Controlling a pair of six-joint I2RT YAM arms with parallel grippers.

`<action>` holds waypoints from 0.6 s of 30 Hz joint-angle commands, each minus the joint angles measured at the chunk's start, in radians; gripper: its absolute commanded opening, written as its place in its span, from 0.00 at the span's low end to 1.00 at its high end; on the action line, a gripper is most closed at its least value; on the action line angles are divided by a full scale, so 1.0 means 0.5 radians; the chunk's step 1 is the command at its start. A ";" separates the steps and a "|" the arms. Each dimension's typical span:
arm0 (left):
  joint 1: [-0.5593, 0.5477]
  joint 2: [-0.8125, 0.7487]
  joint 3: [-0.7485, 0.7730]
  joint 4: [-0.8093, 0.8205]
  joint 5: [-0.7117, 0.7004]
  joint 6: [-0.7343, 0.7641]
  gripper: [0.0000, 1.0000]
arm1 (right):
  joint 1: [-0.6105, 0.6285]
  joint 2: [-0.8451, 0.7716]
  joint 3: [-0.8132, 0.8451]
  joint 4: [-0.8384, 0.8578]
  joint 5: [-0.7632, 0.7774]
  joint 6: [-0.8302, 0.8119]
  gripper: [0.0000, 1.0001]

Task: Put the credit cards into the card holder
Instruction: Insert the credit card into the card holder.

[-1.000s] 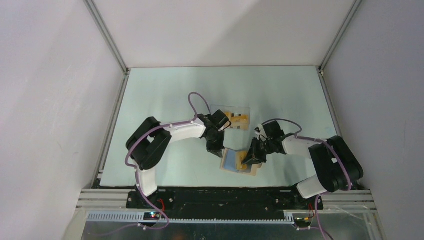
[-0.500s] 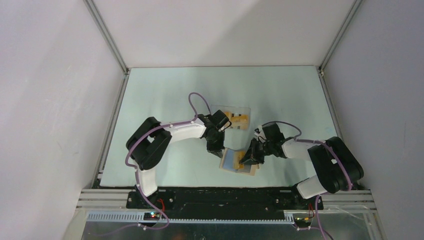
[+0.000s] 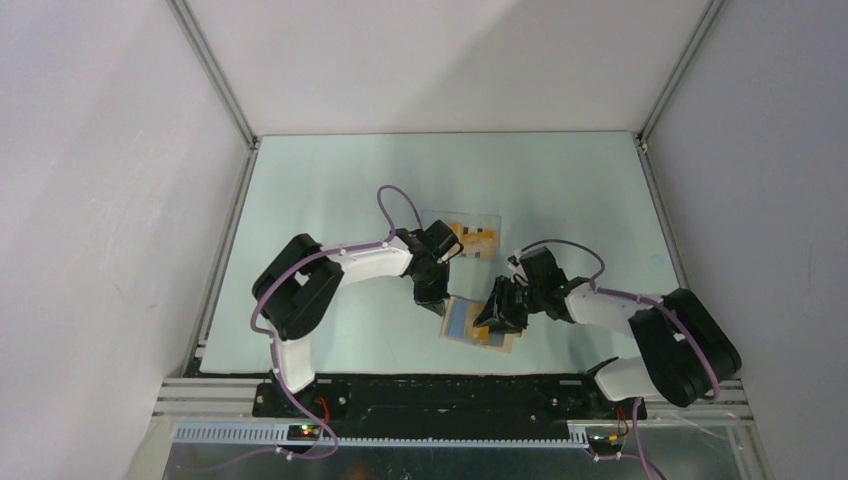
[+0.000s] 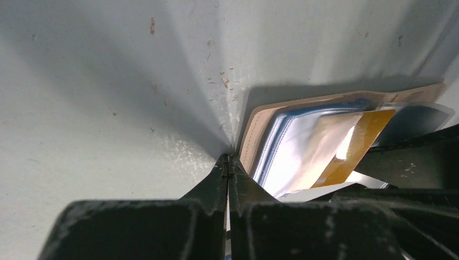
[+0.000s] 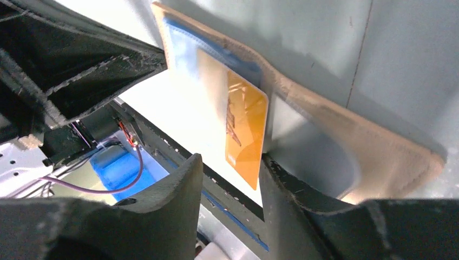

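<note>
One credit card (image 5: 246,124), being let go by the right hand (image 5: 231,160), is partly entered in the open card holder (image 5: 346,135), which seems held down on the worktop (image 3: 330,200) by the tightly closed left hand (image 4: 228,162), while other cards (image 3: 478,238) are left in the clear tray (image 3: 493,222).

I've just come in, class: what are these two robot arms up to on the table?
The left hand, shut, has its tips down at the edge of the open wallet. An orange card stands partly inside the wallet, between the fingers of the right hand. They are letting it go.
</note>
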 commanded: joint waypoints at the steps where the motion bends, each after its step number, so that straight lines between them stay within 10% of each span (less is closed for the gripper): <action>1: -0.015 0.013 -0.013 0.018 -0.006 -0.033 0.00 | 0.015 -0.146 0.018 -0.192 0.148 -0.095 0.54; 18: -0.016 0.026 -0.001 0.020 0.007 -0.029 0.00 | 0.155 0.259 0.238 0.104 -0.057 -0.103 0.65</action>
